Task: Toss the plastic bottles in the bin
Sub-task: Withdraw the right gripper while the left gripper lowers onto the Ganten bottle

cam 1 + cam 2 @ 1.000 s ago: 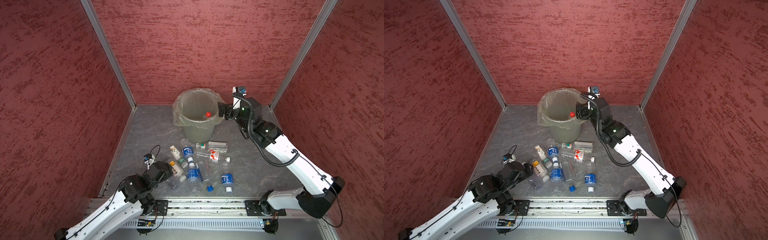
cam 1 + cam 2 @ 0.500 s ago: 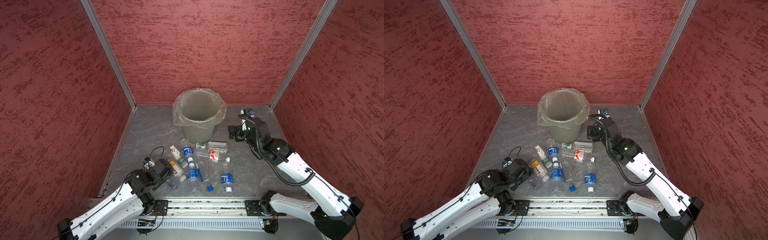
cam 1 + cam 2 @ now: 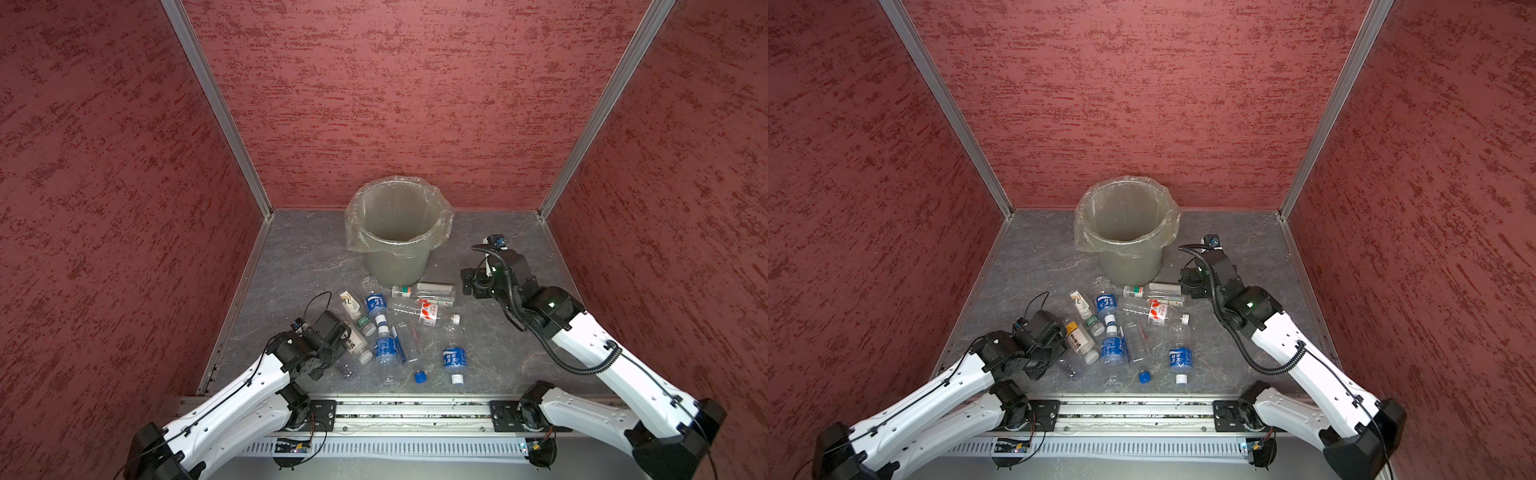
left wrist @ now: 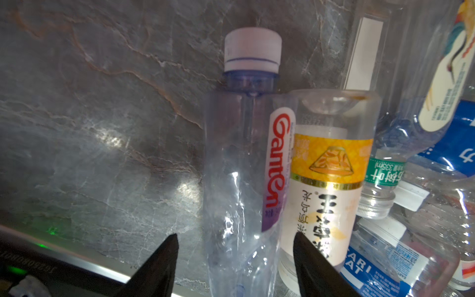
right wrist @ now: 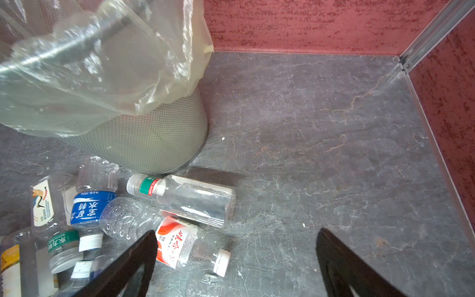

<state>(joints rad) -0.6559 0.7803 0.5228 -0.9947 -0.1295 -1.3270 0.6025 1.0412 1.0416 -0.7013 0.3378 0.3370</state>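
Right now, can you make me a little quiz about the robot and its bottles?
1. True or false: the right end effector is holding a bottle.
2. Which bottle lies between the left end effector's open jaws? A) the clear Ganten bottle with a white cap B) a blue-labelled bottle C) a red-capped bottle
3. What lines the bin?
Key: 1 false, its jaws are open and empty. 2 A. 3 a clear plastic bag.
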